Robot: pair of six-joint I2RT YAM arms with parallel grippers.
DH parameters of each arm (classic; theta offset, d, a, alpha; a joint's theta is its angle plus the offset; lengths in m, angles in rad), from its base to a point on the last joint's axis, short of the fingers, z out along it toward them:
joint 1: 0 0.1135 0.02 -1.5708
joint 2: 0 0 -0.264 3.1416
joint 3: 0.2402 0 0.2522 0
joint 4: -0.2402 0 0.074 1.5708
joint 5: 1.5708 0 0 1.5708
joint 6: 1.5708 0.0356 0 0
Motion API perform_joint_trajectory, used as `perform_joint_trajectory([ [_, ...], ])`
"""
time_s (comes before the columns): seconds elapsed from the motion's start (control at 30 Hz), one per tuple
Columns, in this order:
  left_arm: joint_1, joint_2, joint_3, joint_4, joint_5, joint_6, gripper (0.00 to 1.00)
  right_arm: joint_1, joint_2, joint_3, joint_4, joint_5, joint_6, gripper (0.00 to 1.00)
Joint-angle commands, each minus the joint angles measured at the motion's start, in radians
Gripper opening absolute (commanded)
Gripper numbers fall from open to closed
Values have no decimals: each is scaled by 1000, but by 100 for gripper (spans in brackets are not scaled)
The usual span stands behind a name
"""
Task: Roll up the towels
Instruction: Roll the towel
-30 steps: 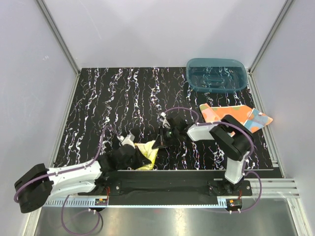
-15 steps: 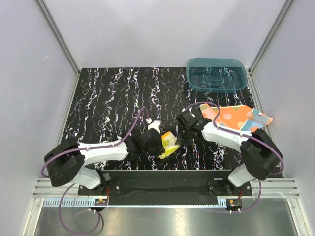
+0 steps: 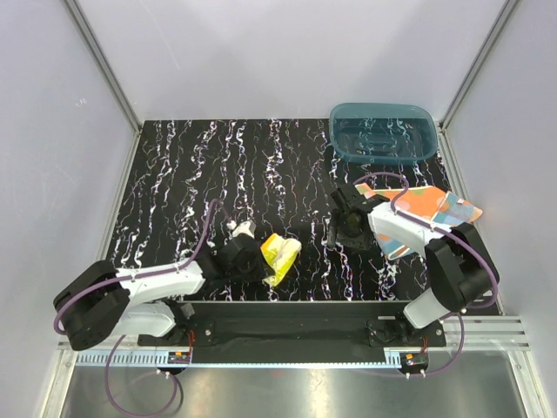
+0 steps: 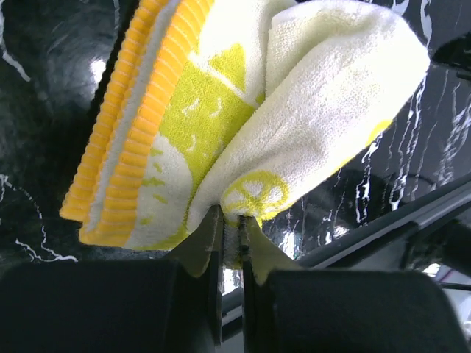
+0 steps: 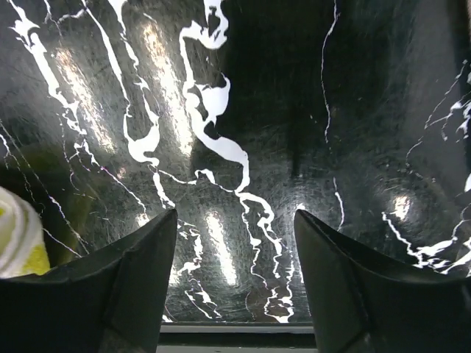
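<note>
Left gripper (image 4: 230, 224) pinched shut on the half-rolled yellow terry towel (image 3: 280, 254), front centre; right gripper (image 5: 235, 220) gaped empty. Orange polka-dotted towel (image 3: 418, 207) lay unrolled at right. One small pinch could let the roll spring open.

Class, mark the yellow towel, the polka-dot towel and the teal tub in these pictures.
yellow towel (image 3: 280, 252), top external view, middle of the folded bundle.
polka-dot towel (image 3: 424, 203), top external view, uncovered orange part near its far edge.
teal tub (image 3: 383, 158), top external view, near wall.
</note>
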Motion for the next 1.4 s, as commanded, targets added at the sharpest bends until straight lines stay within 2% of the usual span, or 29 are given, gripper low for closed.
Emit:
perform_joint_trajectory([
  [0.0,32,-2,-49,-51,39,-101,0,-8,-22,58,3,-15,-52,72],
  [0.13,88,4,-98,-21,93,-154,0,-8,-106,3,154,-236,-78,71],
  [0.17,98,1,-135,2,103,-166,0,-7,-128,-18,203,-371,-80,71],
  [0.27,131,-7,-192,77,145,-229,0,-4,-189,-168,525,-611,-10,71],
  [0.33,153,1,-230,110,156,-244,0,6,-180,-214,632,-663,65,70],
  [0.47,174,13,-272,160,186,-269,0,32,-103,-285,851,-692,113,67],
  [0.67,204,30,-299,206,223,-270,0,62,87,-305,1091,-712,178,63],
  [1.07,245,53,-350,304,289,-273,0,127,289,-299,1304,-683,241,57],
  [1.13,253,59,-358,320,300,-276,0,131,309,-304,1344,-687,257,58],
  [1.27,266,70,-365,347,324,-279,0,136,340,-337,1520,-718,305,69],
  [1.37,276,70,-368,352,332,-276,0,139,363,-345,1599,-736,333,72],
])
